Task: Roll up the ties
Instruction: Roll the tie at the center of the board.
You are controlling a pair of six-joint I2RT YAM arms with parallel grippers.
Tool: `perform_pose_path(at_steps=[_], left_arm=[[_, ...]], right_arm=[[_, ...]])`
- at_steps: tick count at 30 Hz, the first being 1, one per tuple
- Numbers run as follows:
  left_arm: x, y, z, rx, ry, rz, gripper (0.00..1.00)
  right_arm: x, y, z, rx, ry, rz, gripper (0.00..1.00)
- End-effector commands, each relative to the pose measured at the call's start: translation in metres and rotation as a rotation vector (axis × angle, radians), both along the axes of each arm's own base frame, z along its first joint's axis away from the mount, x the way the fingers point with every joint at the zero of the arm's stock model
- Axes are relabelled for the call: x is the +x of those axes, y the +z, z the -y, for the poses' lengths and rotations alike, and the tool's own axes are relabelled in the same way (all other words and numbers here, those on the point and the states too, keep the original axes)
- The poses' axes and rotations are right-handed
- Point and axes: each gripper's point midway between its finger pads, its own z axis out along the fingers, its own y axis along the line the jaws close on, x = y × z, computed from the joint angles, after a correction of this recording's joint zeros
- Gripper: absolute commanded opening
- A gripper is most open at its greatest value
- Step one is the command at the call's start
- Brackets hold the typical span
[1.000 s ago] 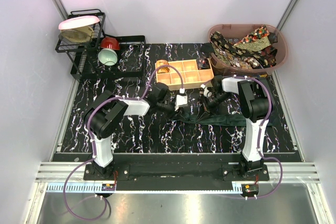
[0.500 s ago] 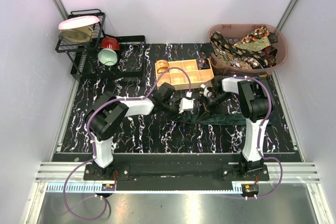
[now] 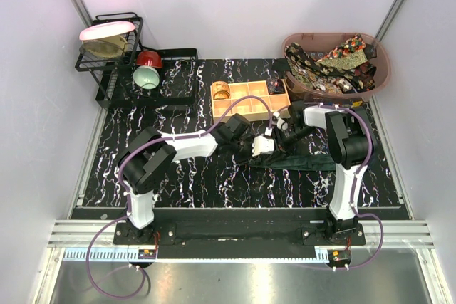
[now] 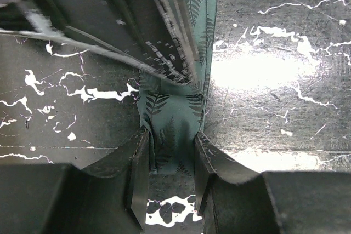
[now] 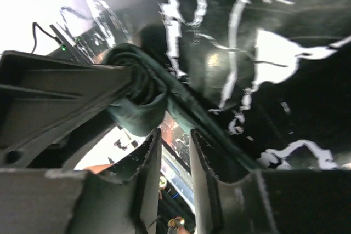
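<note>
**Left claw pinches the green tie; right claw stands slightly parted beside the roll**

The left gripper has its two fingers pressed against either side of the green tie, a fern-printed fabric bunched and folded between them. The tie is held there, low over the table.

The right gripper has its jaws only narrowly apart. The gap between them holds no cloth. The tie's rolled end sits just beyond the tip of one finger, wound into a tight coil against a dark part of the other arm. Whether that finger touches the coil cannot be told.

From above, the two claws meet near the middle of the black marbled mat, just in front of the wooden box. The unrolled length of the green tie runs from them to the right, flat on the mat. The patterned ties lie heaped in the brown basket at the far right corner, well apart from both claws.
</note>
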Motion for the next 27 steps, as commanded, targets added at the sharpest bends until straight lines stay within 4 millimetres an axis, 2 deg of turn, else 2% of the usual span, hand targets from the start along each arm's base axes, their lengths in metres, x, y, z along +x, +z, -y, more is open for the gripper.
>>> perform_pose_path(at_steps=[1,5,10,14,23,26,27], left_arm=[[-0.010,-0.038,-0.031,0.181,0.031,-0.053,0.11],[-0.009,-0.037,-0.029,0.179,0.031,-0.052,0.11],[-0.009,-0.037,-0.028,0.181,0.029,-0.063,0.11],[-0.011,-0.038,-0.028,0.183,0.028,-0.075,0.11],[-0.012,-0.039,-0.026,0.180,0.022,-0.085,0.11],[-0.012,-0.040,-0.026,0.181,0.023,-0.087,0.12],[-0.012,-0.041,-0.027,0.183,0.026,-0.090,0.12]], right_arm=[[0.017,0.036,-0.014,0.123,-0.029,0.105,0.37],[0.017,0.042,-0.023,0.168,-0.040,0.100,0.40],[0.011,0.030,-0.030,0.145,-0.008,0.084,0.41],[0.010,0.014,-0.028,0.105,0.005,0.081,0.40],[0.005,0.011,-0.022,0.077,0.020,0.093,0.41],[0.005,0.010,-0.024,0.089,0.021,0.087,0.31],[0.007,0.009,-0.024,0.087,0.017,0.088,0.16]])
